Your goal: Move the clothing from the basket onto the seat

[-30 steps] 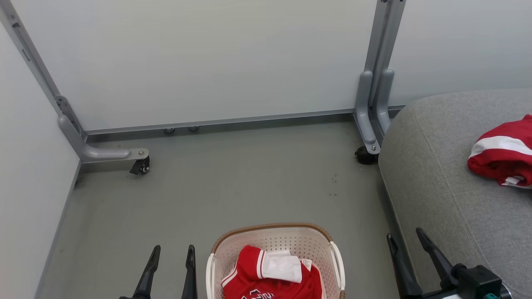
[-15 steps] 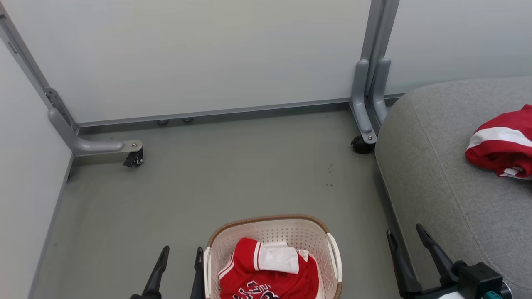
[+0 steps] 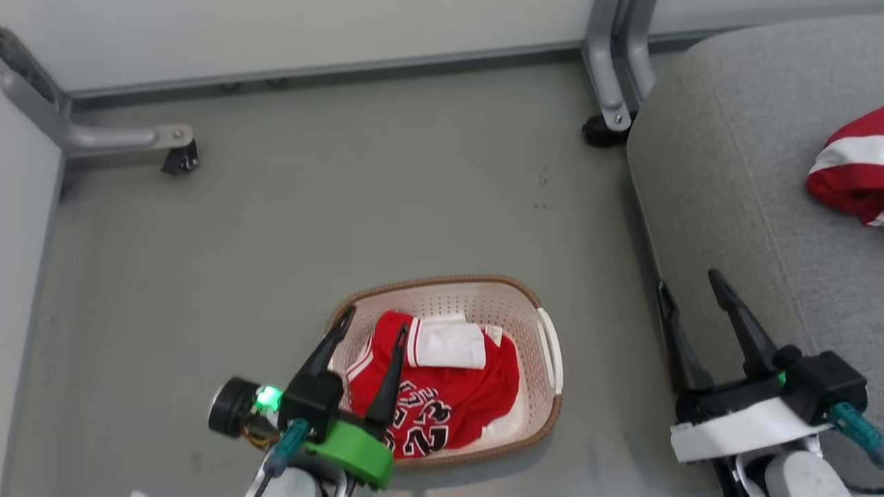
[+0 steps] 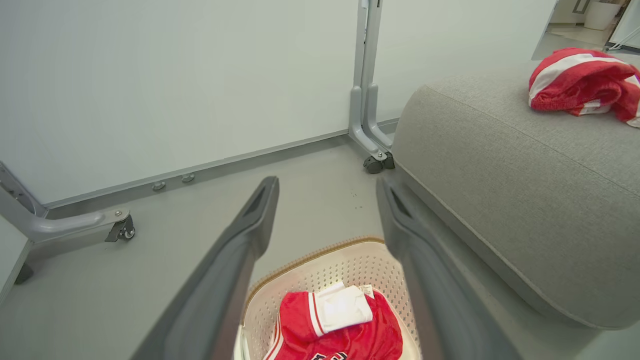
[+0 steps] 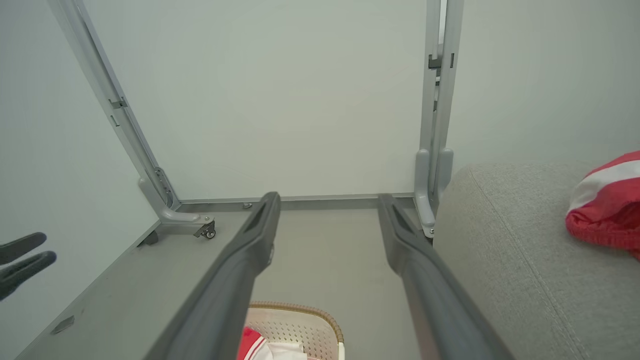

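Note:
The cream basket [image 3: 476, 304] with a brown rim stands on the floor, holding a red numbered piece of clothing [image 3: 456, 390] with a white folded part on top. A second red-and-white garment [image 3: 853, 166] lies on the grey seat [image 3: 725, 179] at the right. My left gripper [image 3: 376, 322] is open, its fingers above the basket's left rim and the clothing's edge, holding nothing. My right gripper [image 3: 688, 281] is open and empty beside the seat's front edge. The left wrist view looks past the left gripper [image 4: 327, 181] to the basket [image 4: 310, 250], clothing [image 4: 345, 330] and seat [image 4: 500, 165].
Pale partition panels close off the back and left. Their grey metal feet end in castors [image 3: 181, 157] at the back left and by the seat's corner [image 3: 601, 131]. Grey floor [image 3: 345, 207] spreads between the basket and the panels.
The head camera has tilted down, so the whole picture shifted. My left gripper has moved right, from beside the basket to over its left rim. Both grippers stay open.

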